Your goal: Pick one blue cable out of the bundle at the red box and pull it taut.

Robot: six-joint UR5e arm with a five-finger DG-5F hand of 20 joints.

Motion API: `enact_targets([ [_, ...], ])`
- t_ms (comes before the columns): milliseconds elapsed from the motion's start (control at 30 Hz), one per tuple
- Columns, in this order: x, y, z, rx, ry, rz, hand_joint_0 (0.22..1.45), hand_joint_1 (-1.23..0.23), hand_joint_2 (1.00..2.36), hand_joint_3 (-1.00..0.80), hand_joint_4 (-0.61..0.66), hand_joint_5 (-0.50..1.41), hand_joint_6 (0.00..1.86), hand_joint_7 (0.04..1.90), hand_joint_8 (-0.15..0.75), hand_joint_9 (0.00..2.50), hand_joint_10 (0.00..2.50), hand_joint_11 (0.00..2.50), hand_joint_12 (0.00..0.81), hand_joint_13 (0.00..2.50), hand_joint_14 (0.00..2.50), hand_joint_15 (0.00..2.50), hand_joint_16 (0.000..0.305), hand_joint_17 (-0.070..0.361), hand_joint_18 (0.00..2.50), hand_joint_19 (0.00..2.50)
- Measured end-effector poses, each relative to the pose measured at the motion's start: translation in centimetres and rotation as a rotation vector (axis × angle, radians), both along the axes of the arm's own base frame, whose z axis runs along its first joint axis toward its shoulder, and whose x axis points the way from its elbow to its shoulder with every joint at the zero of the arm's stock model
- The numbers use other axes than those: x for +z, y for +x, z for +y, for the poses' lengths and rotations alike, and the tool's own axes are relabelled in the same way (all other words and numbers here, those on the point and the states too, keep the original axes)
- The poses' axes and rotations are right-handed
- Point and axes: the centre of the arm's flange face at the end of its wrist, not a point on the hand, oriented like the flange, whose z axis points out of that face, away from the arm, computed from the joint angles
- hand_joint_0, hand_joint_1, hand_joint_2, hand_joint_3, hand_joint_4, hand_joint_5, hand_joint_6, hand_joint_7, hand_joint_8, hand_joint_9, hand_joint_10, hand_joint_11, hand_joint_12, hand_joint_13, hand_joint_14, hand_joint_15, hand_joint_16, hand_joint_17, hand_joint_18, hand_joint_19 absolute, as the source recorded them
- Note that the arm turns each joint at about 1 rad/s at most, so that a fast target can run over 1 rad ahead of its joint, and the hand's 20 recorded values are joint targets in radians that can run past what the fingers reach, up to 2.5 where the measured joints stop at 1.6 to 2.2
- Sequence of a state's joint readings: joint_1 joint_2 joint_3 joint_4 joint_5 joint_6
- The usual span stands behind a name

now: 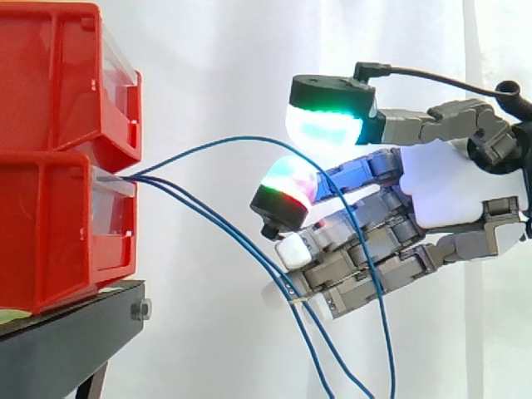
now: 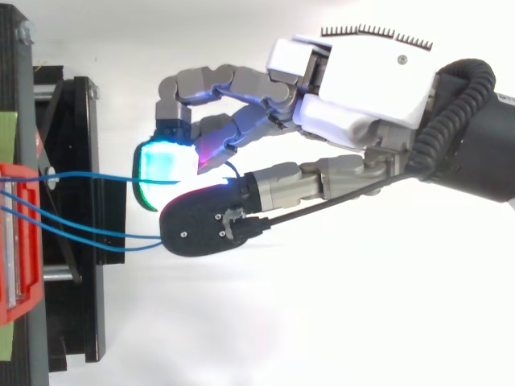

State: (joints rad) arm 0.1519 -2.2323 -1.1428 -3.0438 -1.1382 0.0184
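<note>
hand (image 1: 449, 195) at frame right, thumb and fingers spread apart; one blue cable (image 1: 249, 138) from red box (image 1: 50, 233) arcs between them, unpinched.

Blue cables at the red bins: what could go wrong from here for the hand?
The top cable arcs slack through the gap between the hand's thumb and finger pads, so it might slip out as they close. The two lower cables run right by the lower fingers and might get snagged along with it.
</note>
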Motion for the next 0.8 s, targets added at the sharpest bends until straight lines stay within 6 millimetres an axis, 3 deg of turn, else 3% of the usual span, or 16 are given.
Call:
enact_targets([
  [400, 0.03, 0.05, 0.03, 0.000, 0.001, -0.004, 0.58, -0.65, 1.01, -0.34, 0.18, -0.08, 0.56, 1.36, 0.356, 0.85, 0.02, 0.50, 0.387, 0.44, 0.01, 0.20, 0.060, 0.135, 0.37, 0.34],
  [800, 0.03, 0.05, 0.01, 0.000, 0.001, -0.005, 0.60, -0.65, 1.02, -0.24, 0.17, -0.07, 0.54, 1.41, 0.353, 0.88, 0.02, 0.52, 0.383, 0.46, 0.01, 0.21, 0.059, 0.133, 0.39, 0.35],
])
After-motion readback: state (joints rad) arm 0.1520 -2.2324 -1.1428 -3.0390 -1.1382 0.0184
